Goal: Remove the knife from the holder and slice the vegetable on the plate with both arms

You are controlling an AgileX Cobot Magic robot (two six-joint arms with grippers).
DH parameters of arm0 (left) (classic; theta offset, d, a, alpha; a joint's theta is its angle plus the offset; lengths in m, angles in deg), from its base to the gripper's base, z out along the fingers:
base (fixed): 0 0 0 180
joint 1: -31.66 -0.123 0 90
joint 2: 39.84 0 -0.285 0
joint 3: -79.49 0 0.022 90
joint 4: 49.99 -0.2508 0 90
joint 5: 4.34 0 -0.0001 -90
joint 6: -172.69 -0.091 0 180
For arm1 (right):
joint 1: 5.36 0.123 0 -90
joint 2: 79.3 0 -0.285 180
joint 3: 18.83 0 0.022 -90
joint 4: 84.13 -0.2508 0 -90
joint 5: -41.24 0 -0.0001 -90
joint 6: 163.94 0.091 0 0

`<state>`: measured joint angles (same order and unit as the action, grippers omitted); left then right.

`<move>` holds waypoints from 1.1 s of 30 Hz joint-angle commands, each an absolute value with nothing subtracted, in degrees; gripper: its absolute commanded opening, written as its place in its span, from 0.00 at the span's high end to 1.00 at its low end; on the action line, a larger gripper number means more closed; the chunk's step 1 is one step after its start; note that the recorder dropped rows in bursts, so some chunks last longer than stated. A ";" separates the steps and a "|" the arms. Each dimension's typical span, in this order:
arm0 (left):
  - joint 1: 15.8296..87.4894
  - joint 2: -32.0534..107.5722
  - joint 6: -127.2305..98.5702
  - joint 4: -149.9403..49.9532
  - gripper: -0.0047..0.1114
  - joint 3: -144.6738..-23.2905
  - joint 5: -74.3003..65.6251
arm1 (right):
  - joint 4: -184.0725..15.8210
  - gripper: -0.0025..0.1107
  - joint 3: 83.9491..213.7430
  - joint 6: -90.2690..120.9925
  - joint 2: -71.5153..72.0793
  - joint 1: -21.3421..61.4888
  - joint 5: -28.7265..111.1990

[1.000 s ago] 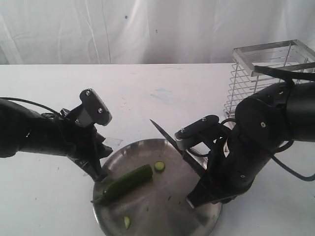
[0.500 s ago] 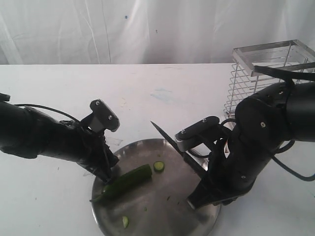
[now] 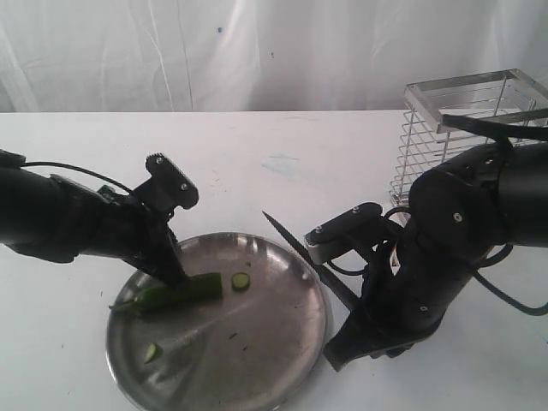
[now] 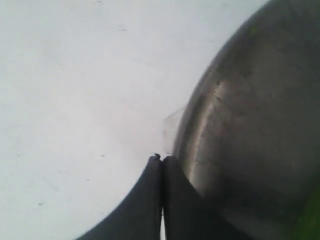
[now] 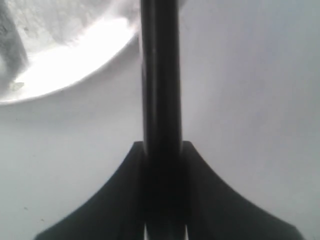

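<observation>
Knife is out of the holder and clamped in the right gripper, jaws tight on the handle, blade pointing toward the plate with the tip above its holder-side rim. Slicing looks underway, not finished: two small cut rounds lie on the plate, one just beside the cut end of the vegetable, one nearer the front rim; most of the pod is still whole. The vegetable lies on the side of the plate far from the holder, its stem end poking out past the rim. Left gripper has its fingers pressed together, tips down at the pod near that same rim; whether it actually pins it I cannot tell. Bare table all around the plate; the knife arm fills the gap between plate and holder, so room is tightest there.
</observation>
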<state>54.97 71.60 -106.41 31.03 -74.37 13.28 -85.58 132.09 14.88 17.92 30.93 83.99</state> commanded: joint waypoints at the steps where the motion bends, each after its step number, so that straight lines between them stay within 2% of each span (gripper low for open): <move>1: 54.58 71.53 -106.03 31.37 0.96 -76.69 14.76 | -85.97 0.98 131.83 14.96 17.84 30.55 83.83; 8: 54.58 71.53 -106.23 27.38 0.96 -80.08 22.54 | -85.97 0.98 131.83 14.96 17.84 30.55 83.71; 13: 54.58 68.32 -114.54 42.06 0.96 -80.43 23.55 | -85.97 0.98 131.83 14.96 17.84 30.55 83.83; 15: 54.58 66.53 -128.90 49.95 0.96 -80.43 18.98 | -86.10 0.98 131.83 14.96 17.84 30.55 83.83; 20: 54.71 61.50 -128.73 49.95 0.96 -75.34 7.67 | -86.09 0.98 131.83 14.96 17.84 30.55 84.39; 24: 54.71 59.50 -128.73 36.52 0.96 -68.87 -8.93 | -86.09 0.98 131.83 14.96 17.84 30.55 84.50; 28: 54.71 59.71 -128.61 26.56 0.96 -68.14 -28.53 | -86.09 0.98 131.83 14.96 17.84 30.55 84.50; 31: 54.71 59.32 -118.11 25.48 0.96 -70.97 -31.03 | -86.09 0.98 131.83 14.96 17.84 30.55 84.50; 33: 54.26 59.31 -102.23 14.64 0.96 -74.24 -31.18 | -86.09 0.98 131.83 14.96 17.84 30.55 84.50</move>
